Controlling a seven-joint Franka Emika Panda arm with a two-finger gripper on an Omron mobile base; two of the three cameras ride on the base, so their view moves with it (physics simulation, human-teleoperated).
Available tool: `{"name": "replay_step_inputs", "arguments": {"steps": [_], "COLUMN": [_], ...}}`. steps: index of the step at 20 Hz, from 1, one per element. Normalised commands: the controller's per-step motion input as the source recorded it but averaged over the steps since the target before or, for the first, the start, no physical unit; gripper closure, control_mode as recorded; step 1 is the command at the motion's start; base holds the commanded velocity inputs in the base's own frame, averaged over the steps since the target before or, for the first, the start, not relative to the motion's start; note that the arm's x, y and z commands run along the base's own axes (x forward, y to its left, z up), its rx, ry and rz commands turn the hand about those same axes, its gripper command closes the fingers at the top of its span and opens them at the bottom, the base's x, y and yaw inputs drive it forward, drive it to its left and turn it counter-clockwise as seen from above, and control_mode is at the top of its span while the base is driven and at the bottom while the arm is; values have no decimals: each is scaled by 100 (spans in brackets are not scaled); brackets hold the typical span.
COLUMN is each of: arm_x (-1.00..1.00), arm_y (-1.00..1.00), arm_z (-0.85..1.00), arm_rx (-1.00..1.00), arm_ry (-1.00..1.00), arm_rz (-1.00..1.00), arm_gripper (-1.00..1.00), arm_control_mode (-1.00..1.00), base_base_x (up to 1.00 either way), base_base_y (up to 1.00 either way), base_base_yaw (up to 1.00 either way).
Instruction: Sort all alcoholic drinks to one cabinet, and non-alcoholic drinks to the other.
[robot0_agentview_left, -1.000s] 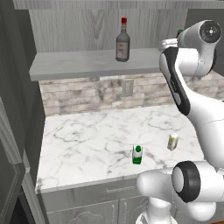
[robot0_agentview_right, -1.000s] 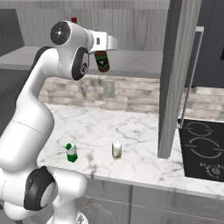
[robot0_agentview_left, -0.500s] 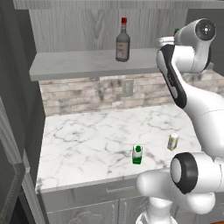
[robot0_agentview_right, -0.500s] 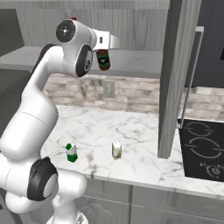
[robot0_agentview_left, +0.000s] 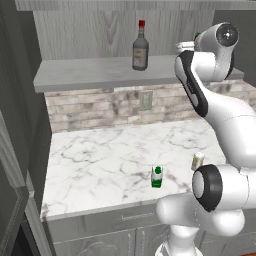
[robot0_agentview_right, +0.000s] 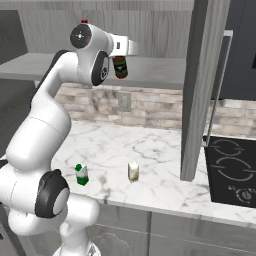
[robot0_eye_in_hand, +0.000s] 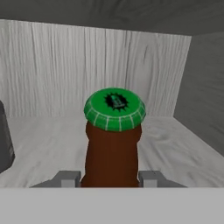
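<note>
Fingers (robot0_eye_in_hand: 66, 178) clamped on brown bottle (robot0_eye_in_hand: 112, 148), one each side. Green cap (robot0_eye_in_hand: 114, 108) above. Grey shelf (robot0_eye_in_hand: 52, 144) beyond. Clear bottle (robot0_agentview_left: 140, 46) far left.

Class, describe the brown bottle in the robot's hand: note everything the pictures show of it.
The brown bottle is slim, dark brown and glassy-looking, topped by a ridged green crown cap with a dark emblem. A green label shows on its body in the right base view. The hand is shut on its neck, one grey finger at each side. It is held at the level of the long grey shelf of the wood-grain wall cabinet; whether its base touches the shelf cannot be told.
</note>
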Motion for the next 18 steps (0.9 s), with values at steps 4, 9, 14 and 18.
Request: {"name": "replay_step_inputs", "arguments": {"steps": [4,9,14,18], "arm_x": [28,30,29,29], "arm_y": [-6,-7,-9,-7], "arm_z": [-1,-2,-5,-8], "arm_rx": [0,1,1,1], "arm_ry": [0,0,0,0], "arm_rz": [0,0,0,0], "arm_gripper": [100,100,100,100], "arm_control_mode": [-100,-100,-100,-100], "base_base_x": [0,0,0,0], "base_base_y": [0,0,0,0], "base_base_yaw": [0,0,0,0]}}
